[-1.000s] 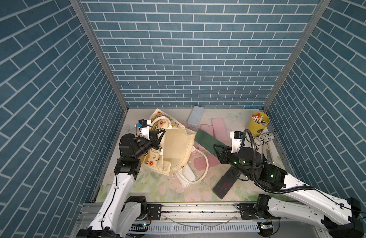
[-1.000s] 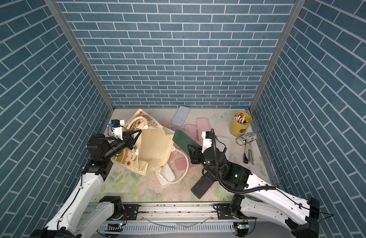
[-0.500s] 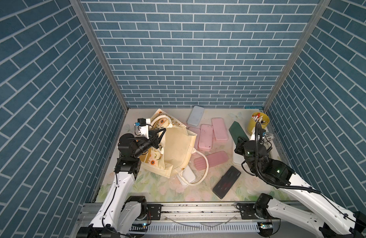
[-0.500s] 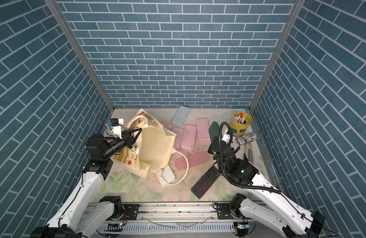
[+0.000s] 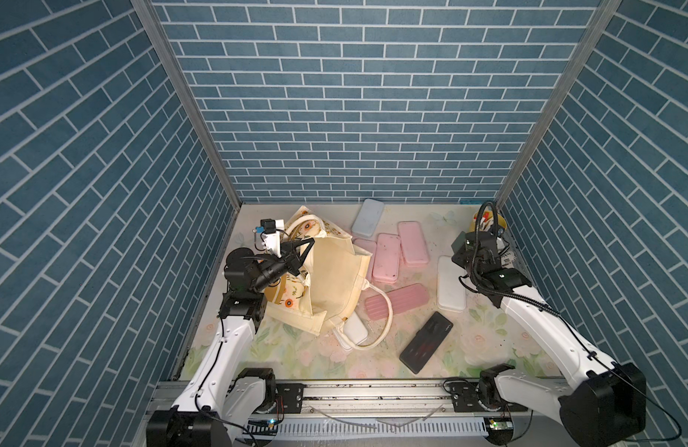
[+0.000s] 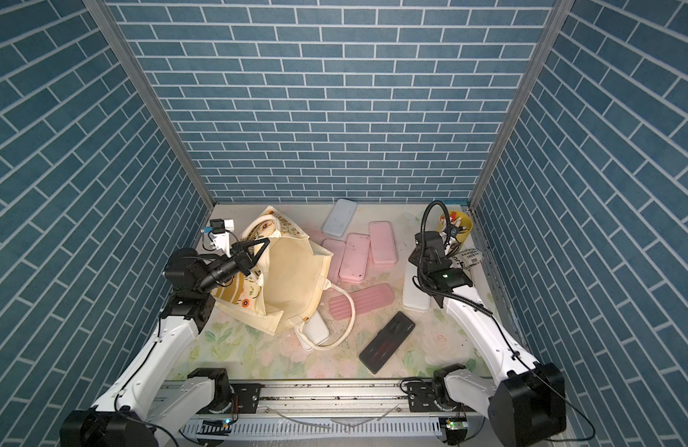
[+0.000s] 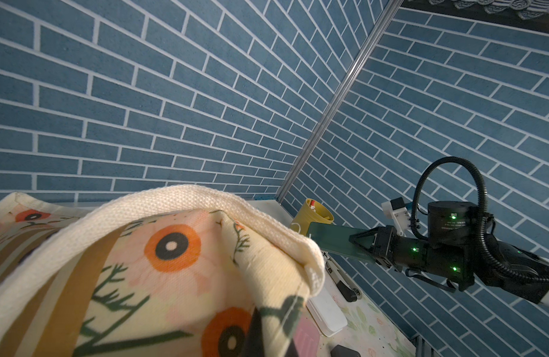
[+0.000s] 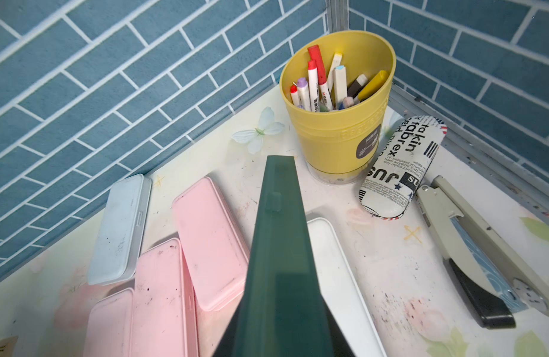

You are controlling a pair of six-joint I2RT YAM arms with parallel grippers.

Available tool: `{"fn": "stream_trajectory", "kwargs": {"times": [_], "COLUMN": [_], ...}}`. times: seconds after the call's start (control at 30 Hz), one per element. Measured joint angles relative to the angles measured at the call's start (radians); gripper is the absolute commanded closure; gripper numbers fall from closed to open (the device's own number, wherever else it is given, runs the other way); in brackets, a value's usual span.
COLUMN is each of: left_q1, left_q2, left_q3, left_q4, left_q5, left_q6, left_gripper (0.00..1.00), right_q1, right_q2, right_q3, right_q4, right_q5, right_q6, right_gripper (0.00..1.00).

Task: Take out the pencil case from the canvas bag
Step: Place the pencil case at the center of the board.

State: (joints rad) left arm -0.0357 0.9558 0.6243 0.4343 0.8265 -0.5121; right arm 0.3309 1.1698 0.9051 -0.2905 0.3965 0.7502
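The cream canvas bag point(image 5: 334, 282) point(image 6: 292, 282) is held upright at the left of the table with its open mouth up. My left gripper point(image 5: 303, 247) point(image 7: 267, 333) is shut on the bag's point(image 7: 180, 262) upper rim and holds the mouth lifted. A dark green pencil case point(image 8: 279, 247) point(image 7: 332, 238) is out of the bag, held in the air at the far right. My right gripper point(image 7: 364, 244) point(image 8: 279, 340) is shut on its near end. The case hangs over a white case point(image 8: 338, 278), pointing toward the yellow pen pot point(image 8: 338, 136). The bag's inside is in view.
Four pink cases point(image 5: 412, 244) point(image 5: 387, 257) point(image 5: 396, 302), a light blue case point(image 5: 367, 217), a white case point(image 5: 450, 284) and a black case point(image 5: 425, 342) lie about. Another white case point(image 5: 354, 329) sits inside the bag's handle loop. A printed glasses case point(image 8: 400, 167) and a stapler point(image 8: 477, 247) lie by the right wall.
My right arm has carried the green pencil case from beside the bag's mouth across to the far right, near the pen pot. The left arm and bag have stayed put.
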Motion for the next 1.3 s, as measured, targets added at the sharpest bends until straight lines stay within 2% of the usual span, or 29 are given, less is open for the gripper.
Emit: {"fn": "stream_trajectory", "kwargs": {"times": [0.23, 0.43, 1.3], "left_q1": [0.000, 0.000, 0.001], "left_q2": [-0.001, -0.001, -0.008], "left_q3": [0.000, 0.000, -0.004], "left_q4": [0.012, 0.013, 0.013], "left_q5": [0.005, 0.005, 0.006], "left_q6": [-0.005, -0.008, -0.008], "left_gripper": [1.00, 1.00, 1.00], "right_q1": [-0.096, -0.138, -0.184], "right_q2": [0.122, 0.221, 0.481], "right_q3": [0.022, 0.049, 0.120], "right_q4": [0.093, 0.153, 0.336], "right_q5": [-0.071, -0.103, -0.103], "right_q6": [0.000, 0.003, 0.067], "right_gripper": [1.00, 1.00, 1.00]}}
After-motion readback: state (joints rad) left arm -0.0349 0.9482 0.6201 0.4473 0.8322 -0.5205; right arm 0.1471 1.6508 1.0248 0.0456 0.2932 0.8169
